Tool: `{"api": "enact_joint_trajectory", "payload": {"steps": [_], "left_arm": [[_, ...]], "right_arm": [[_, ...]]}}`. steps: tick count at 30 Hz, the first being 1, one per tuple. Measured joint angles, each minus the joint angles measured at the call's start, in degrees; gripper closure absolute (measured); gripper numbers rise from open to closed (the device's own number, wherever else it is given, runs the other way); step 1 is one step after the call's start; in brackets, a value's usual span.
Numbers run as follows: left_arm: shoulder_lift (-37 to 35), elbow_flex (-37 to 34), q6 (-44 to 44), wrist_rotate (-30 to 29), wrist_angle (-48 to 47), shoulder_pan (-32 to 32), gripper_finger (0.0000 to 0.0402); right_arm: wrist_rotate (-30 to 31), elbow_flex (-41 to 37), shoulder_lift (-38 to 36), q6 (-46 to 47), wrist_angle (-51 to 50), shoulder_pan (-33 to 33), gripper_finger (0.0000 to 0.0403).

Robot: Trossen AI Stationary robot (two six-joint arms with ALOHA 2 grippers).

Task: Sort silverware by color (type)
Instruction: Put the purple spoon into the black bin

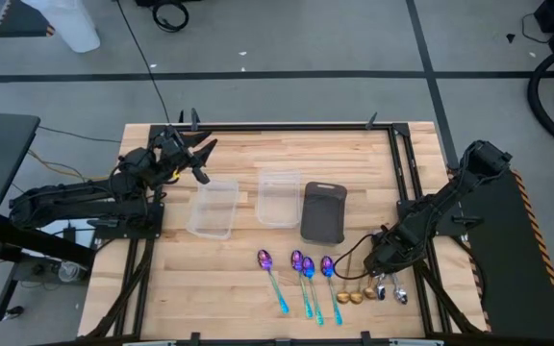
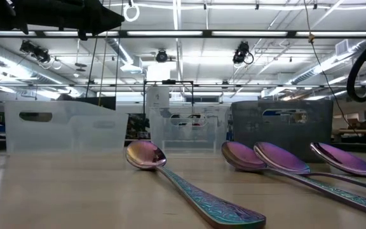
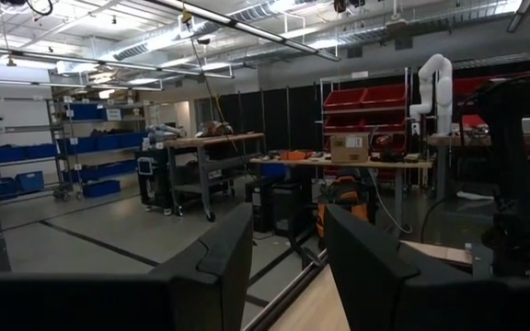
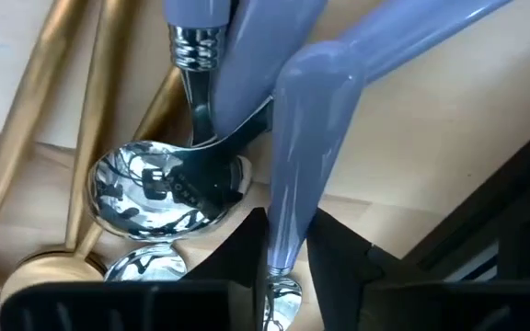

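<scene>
Several spoons with purple bowls and teal handles (image 1: 301, 279) lie side by side near the table's front edge, bowls toward the far side; the low view shows them close up (image 2: 146, 154). To their right lie gold spoons (image 1: 350, 294) and silver-bowled spoons with pale blue handles (image 1: 392, 291). My right gripper (image 1: 383, 273) points steeply down over that silver group, shut on one pale blue handle (image 4: 288, 184). My left gripper (image 1: 200, 160) is raised at the far left, open and holding nothing (image 3: 288, 267). My right gripper pinches a silver-bowled spoon's pale blue handle (image 4: 285, 230) between its two fingers (image 4: 339, 262), near where the handle meets the metal neck (image 4: 280, 296). The fingers come from above, slanting steeply down, one on each side. Whether the spoon is lifted does not show.
Two clear plastic tubs (image 1: 213, 207) (image 1: 279, 197) and a dark grey tray (image 1: 323, 211) stand in a row at mid-table. Another silver spoon bowl (image 4: 159, 188) and gold handles (image 4: 35, 110) lie tight against the held spoon. A black cable (image 1: 349, 258) loops by the right gripper.
</scene>
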Motion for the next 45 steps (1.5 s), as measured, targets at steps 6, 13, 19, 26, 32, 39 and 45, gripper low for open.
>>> {"api": "enact_joint_trajectory", "payload": {"steps": [6,13,19,26,32,39,45], "left_arm": [[0.00,0.00,-0.04,0.02,-0.14,-0.07,0.0258],[0.00,0.00,-0.97,0.02,-0.44,-0.09,0.0258],[0.00,0.00,-1.63,0.04,-0.79,-0.09,0.0258],[0.00,-0.02,-3.51,0.74,-2.30,-0.09,0.0258],[0.00,-0.02,-7.59,7.31,-4.26,-0.09,0.0258],[0.00,-0.02,-12.41,8.60,-10.95,-0.07,0.0258],[0.00,-0.02,-16.91,13.50,-17.35,-0.09,0.0258]], "right_arm": [[0.23,0.39,-0.07,-0.35,-0.26,0.00,0.0333],[1.81,2.93,-3.99,-0.59,-6.34,-0.40,0.0332],[8.91,8.79,-9.70,-3.31,-17.67,-1.85,0.0332],[28.83,14.97,-16.33,-11.40,-19.28,-4.40,0.0332],[37.64,16.06,-18.95,-24.67,-13.24,-10.35,0.0332],[39.49,16.04,-18.95,-46.06,-2.99,-22.11,0.0332],[33.77,16.06,-17.28,-62.04,4.68,-32.39,0.0332]]}}
